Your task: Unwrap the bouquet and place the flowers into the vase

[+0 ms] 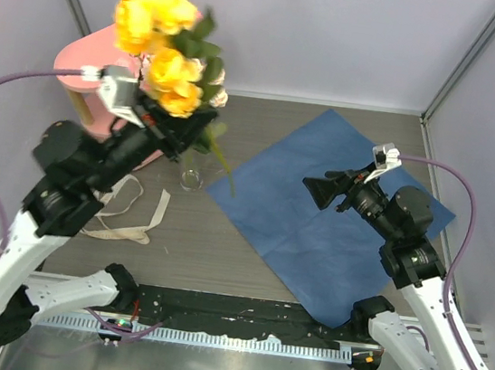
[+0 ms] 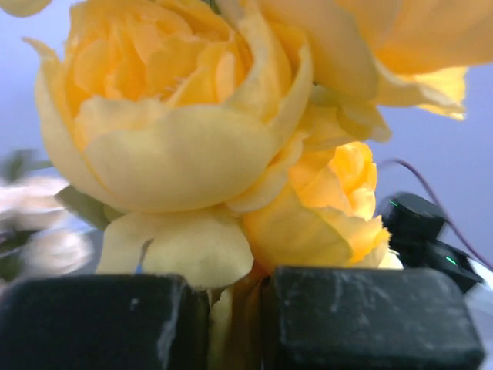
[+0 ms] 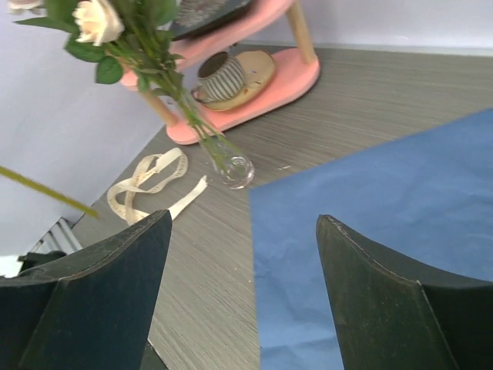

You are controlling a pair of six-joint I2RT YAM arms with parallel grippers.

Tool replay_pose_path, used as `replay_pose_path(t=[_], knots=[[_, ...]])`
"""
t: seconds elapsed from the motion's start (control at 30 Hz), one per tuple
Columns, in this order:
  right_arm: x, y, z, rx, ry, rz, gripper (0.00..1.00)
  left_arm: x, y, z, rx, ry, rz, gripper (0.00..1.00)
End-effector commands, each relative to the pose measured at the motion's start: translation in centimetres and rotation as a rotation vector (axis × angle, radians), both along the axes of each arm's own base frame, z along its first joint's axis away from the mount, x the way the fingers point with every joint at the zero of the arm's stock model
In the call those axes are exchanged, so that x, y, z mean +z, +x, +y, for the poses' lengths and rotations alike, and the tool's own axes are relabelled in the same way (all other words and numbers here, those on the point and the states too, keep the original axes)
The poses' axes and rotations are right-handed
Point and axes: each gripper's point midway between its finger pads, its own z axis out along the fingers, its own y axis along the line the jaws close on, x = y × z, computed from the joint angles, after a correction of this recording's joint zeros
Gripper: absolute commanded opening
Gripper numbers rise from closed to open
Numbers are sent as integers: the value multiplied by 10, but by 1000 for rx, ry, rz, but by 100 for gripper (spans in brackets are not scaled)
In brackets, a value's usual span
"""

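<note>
The left tool clamps the flowers upright, stems toward the vase for lowering, while the right tool gapes empty over the blue paper.

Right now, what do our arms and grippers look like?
The left arm and right arm have white lower links and black joints. Each carries a looping purple cable. The left gripper and right gripper have blocky matte-black fingers.

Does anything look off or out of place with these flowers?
Yes. One green stem seems to have missed the glass vase. It juts sideways toward the blue paper, while the other flowers, gripped by the left hand, are still up in the air.
</note>
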Motion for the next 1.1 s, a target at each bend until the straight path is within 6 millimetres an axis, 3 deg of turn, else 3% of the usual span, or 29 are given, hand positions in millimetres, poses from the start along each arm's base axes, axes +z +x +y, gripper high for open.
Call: replay_pose_path(t=[0.0,0.13,0.27,0.67,1.07], knots=[[6,19,-9,-100,4,1,81,-13,47,105,610,93,57,0],[4,21,-3,-75,26,16,81,-19,66,157,942,113,59,0],[2,21,-2,-71,31,19,81,-20,76,175,1088,54,31,0],[-6,20,-7,-89,-8,25,81,-30,92,237,1362,-365,70,0],[-8,21,-7,-87,-18,20,81,-22,97,243,1343,-492,118,1]])
